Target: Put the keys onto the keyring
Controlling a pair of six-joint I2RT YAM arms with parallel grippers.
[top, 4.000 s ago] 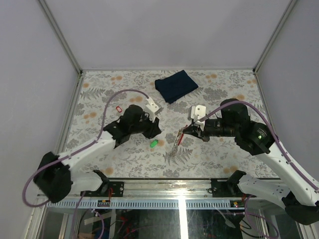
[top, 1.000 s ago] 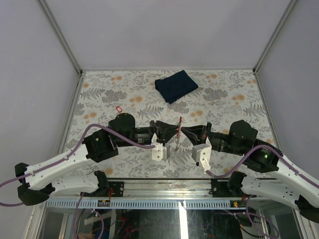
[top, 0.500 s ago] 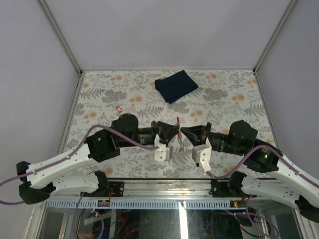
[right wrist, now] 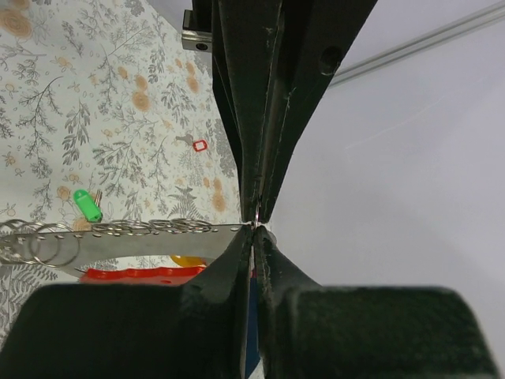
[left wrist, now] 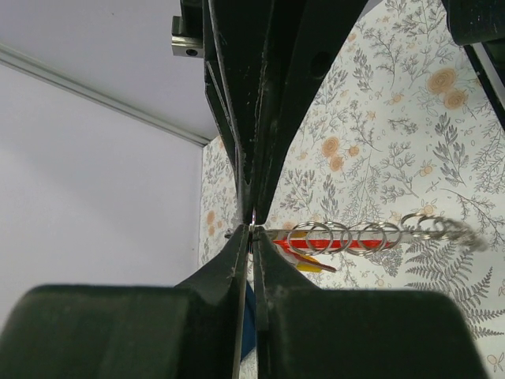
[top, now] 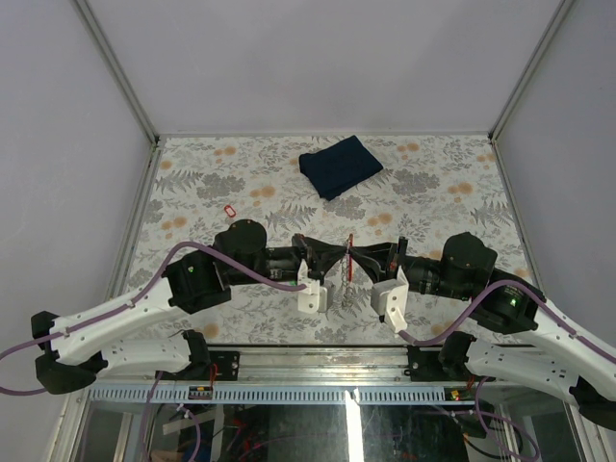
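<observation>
My two grippers meet tip to tip above the middle of the table. The left gripper (top: pixel 342 256) (left wrist: pixel 252 230) and the right gripper (top: pixel 356 256) (right wrist: pixel 255 227) are both shut on the thin metal edge of the keyring (top: pixel 347 268) (left wrist: pixel 355 235) (right wrist: pixel 118 230). Its chain of small rings and its red tag (left wrist: pixel 316 244) (right wrist: pixel 134 274) hang beside the fingertips. The yellow-headed key (left wrist: pixel 309 267) (right wrist: pixel 186 259) hangs close against the red tag. The green-headed key (right wrist: pixel 87 205) lies on the table; the left arm hides it in the top view.
A folded dark blue cloth (top: pixel 339 165) lies at the back of the floral table. A small red loop (top: pixel 229 211) (right wrist: pixel 200 145) lies on the left part. A metal rail runs along the near edge (top: pixel 318 354).
My left gripper's jaws have closed fully at the keyring. The red tag and chain have shifted slightly right and nearer. The left gripper has risen and moved in to the keyring; the right gripper has stayed nearly in place.
</observation>
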